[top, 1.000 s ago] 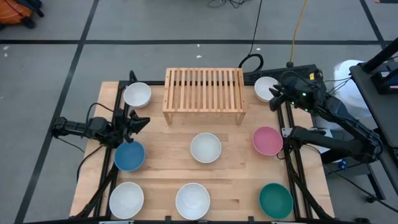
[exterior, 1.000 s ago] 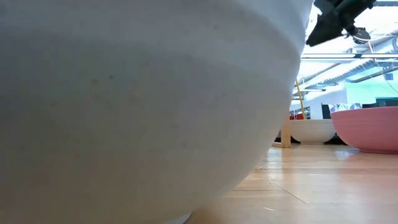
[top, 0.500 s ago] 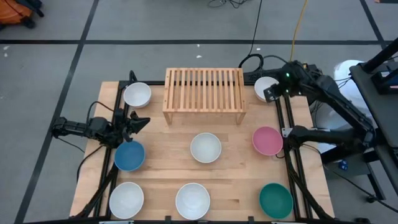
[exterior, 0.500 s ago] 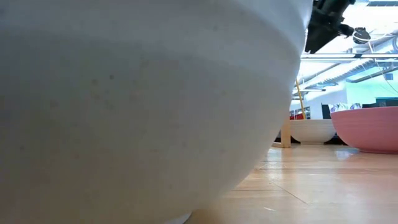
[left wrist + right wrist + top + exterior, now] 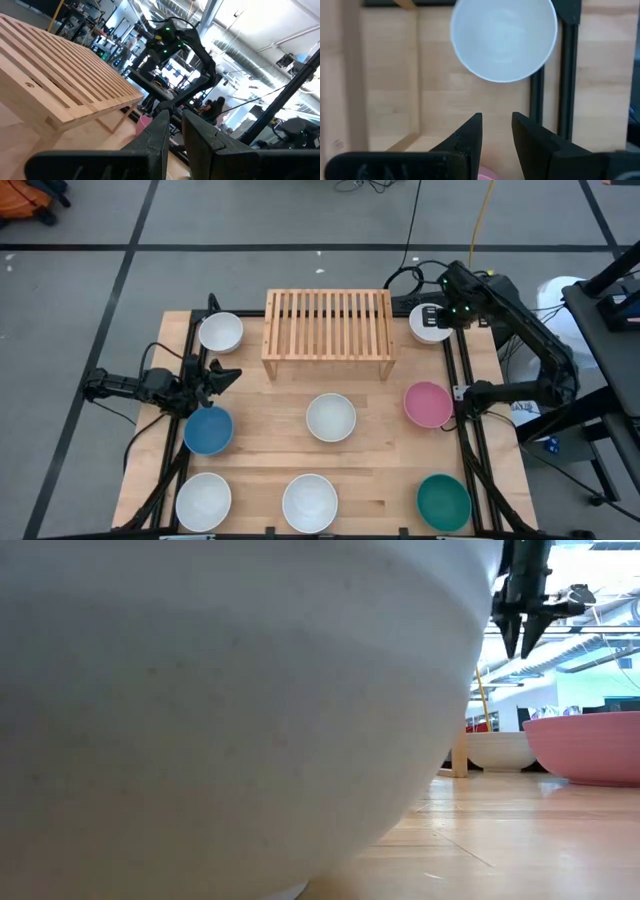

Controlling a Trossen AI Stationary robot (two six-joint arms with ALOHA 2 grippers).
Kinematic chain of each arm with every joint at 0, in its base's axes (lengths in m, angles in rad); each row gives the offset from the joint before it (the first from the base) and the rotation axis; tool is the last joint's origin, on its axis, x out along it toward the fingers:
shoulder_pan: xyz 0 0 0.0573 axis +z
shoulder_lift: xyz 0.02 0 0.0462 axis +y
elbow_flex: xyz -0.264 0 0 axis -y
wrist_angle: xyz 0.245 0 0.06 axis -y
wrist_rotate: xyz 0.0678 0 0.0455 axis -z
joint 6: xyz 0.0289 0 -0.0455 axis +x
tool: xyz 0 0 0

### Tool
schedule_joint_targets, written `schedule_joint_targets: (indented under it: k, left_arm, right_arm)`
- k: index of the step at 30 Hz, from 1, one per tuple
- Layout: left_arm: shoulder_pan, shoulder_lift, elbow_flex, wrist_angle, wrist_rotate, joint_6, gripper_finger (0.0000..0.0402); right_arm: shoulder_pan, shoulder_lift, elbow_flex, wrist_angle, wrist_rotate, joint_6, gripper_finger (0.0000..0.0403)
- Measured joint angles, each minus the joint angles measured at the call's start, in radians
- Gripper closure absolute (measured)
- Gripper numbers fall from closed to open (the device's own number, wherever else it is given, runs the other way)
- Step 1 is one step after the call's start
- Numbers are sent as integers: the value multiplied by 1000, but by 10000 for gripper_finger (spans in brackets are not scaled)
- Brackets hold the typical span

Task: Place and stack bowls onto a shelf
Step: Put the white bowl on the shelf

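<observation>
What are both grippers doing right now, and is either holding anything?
Left gripper: fingers slightly apart, empty, waiting at the table's left edge.
Right gripper: open, empty, hanging above the white bowl beside the shelf.

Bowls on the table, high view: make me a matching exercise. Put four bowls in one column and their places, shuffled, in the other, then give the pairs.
Things:
1. blue bowl
2. pink bowl
3. dark green bowl
4. white bowl beside the shelf's right end

Places:
A. under the right hand
B. near right corner of the table
C. just in front of the left hand
D. right edge, between the green bowl and the far white one

Pairs: 1-C, 2-D, 3-B, 4-A
</observation>
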Motion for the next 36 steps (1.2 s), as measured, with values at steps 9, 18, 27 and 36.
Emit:
schedule_joint_targets:
  k: [9,18,27,36]
  left_arm:
    - [0,0,0,-4,25,3,346]
    - [0,0,0,-6,38,-1,346]
    - [0,0,0,-6,38,-5,346]
    - [0,0,0,-6,91,-5,346]
  right_arm:
    - [-11,125,0,-49,19,-64,305]
    - [0,133,0,-36,-80,-12,305]
    - [0,133,0,58,-69,213,305]
    - [13,135,-19,357,-49,233,305]
